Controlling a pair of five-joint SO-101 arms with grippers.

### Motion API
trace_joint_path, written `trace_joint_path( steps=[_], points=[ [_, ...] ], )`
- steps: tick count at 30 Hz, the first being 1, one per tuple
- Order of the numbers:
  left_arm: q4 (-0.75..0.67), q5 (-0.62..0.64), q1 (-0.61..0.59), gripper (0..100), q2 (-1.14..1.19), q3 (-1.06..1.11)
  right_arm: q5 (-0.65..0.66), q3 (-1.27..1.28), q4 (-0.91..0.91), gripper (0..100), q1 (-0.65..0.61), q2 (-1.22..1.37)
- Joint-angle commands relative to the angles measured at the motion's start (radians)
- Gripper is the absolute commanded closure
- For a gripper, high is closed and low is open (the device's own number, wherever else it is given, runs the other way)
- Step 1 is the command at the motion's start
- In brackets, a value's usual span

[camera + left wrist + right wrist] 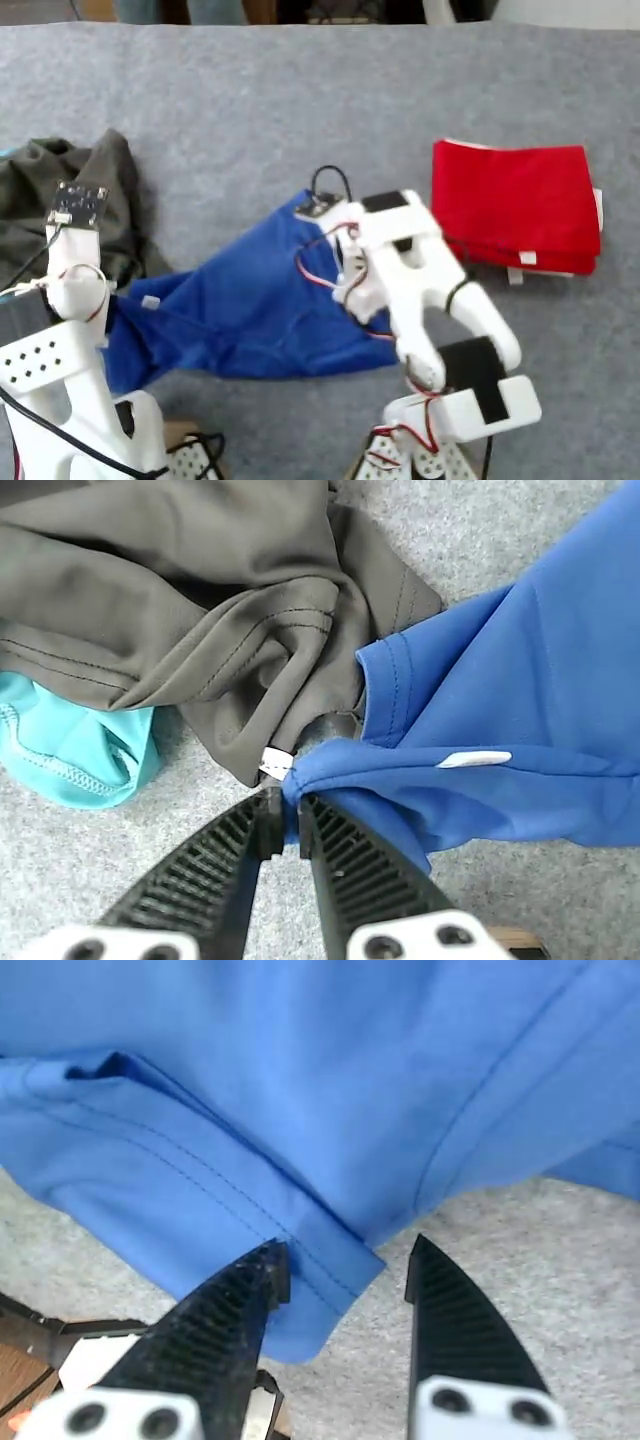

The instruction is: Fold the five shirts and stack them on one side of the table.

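Pinching a fold of the blue shirt (520, 710) tight in the left gripper (285, 825), just beside the olive shirt (200, 600); holding the right gripper (347, 1250) spread wide over the hem, clasping nothing.

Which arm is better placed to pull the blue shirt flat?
Left, probably: the left gripper is shut on the blue shirt, while the right gripper stands open at its hem.

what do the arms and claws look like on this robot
The left arm and right arm are white plastic shells with black motor blocks and thin red and black cables. The left claw and right claw have black, ribbed, tapering fingers on white bases with screw holes.
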Motion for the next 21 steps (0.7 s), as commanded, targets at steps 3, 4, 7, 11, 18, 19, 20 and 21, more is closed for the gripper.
trace_joint_path(
  steps=[3,4,7,11,18,19,20,21],
  points=[
    [-0.012,-0.008,-0.007,97,0.002,-0.002,-0.003,-0.036,-0.015,80.1,-0.005,-0.002],
    [-0.012,-0.008,-0.007,97,0.002,-0.002,-0.003,-0.036,-0.015,80.1,-0.005,-0.002],
    [-0.012,-0.008,-0.007,97,0.002,-0.002,0.0,-0.035,-0.015,80.2,-0.005,-0.002],
    [-0.012,-0.008,-0.007,97,0.002,-0.002,0.003,-0.031,-0.015,80.2,-0.005,-0.002],
    [-0.012,-0.009,-0.007,97,0.002,-0.002,0.005,-0.036,-0.015,93.4,-0.006,-0.002],
    [-0.012,-0.009,-0.007,97,0.002,-0.002,0.005,-0.036,-0.015,92.1,-0.006,-0.002],
    [-0.012,-0.009,-0.007,97,0.002,-0.002,0.005,-0.036,-0.015,91.0,-0.006,-0.002],
    [-0.012,-0.009,-0.007,97,0.002,-0.002,0.005,-0.036,-0.015,90.4,-0.006,-0.002]
  ],
)
